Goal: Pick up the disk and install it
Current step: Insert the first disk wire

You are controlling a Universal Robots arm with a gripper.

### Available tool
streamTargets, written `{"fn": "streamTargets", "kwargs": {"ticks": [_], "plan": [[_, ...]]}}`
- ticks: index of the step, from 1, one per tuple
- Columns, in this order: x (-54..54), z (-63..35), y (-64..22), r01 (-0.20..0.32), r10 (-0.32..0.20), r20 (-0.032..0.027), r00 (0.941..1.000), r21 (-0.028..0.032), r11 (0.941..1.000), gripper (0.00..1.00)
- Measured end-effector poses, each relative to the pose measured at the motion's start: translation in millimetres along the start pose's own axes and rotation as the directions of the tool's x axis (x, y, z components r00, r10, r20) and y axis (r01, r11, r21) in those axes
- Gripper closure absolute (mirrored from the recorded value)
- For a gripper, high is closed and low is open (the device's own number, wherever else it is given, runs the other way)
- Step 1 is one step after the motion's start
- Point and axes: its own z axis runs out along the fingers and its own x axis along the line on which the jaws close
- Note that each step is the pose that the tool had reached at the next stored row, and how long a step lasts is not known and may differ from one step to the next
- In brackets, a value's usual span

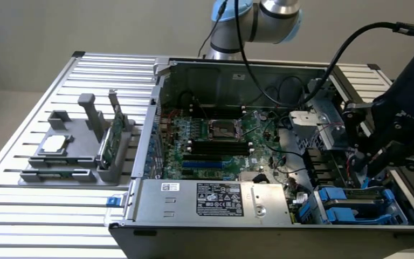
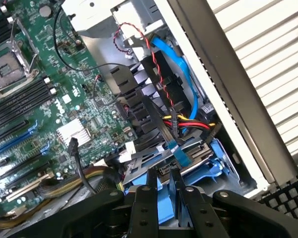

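- Exterior view: the open computer case lies on the slatted surface, and the disk sits in its blue carrier in the case's 4 o'clock corner, just beside the power supply.
- The pincer hangs at about 3 o'clock of the case, directly above that drive bay and near the disk.
- Wrist view: the pincer is right at the edge of the disk, with blue carrier plastic close under it. Whether it is clamped on the carrier or free of it cannot be told.
- Judging by how it lies, the disk looks level and at least partly inside its bay (the task seems well along, at the seating stage).
- To do this step well, the carrier should stay square to the bay rails and flat. Any push should go straight along the rails rather than down onto the drive.
- The red, yellow and black cable bundle and the blue cable run just beside the bay, so they should be kept from being pinched.
- The motherboard, toward 9 o'clock of the bay, should be kept clear.
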Motion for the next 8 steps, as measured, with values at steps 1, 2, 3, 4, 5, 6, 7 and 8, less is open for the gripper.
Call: {"fn": "streamTargets", "kwargs": {"ticks": [1,2,3,4,5,6,7,8], "plan": [[0.0,-2.7,0.1,-0.011,0.011,0.0005,0.9999,0.0,0.9999,0.75],[0.0,-5.6,0.3,-0.024,0.024,0.001,0.9997,0.0001,0.9997,0.75],[0.0,-8.2,0.4,-0.035,0.035,0.0015,0.9994,0.0001,0.9994,0.75],[-0.1,-10.8,0.5,-0.047,0.047,0.0021,0.9989,0.0003,0.9989,0.75],[-0.1,-13.3,0.6,-0.058,0.058,0.0026,0.9983,0.0004,0.9983,0.75],[-0.1,-15.7,0.7,-0.07,0.07,0.0031,0.9975,0.0003,0.9975,0.75],[-0.1,-17.4,0.8,-0.081,0.081,0.0035,0.9967,0.0003,0.9968,0.75],[-0.1,-18.1,0.9,-0.088,0.088,0.0039,0.9961,0.0003,0.9961,0.75]]}}
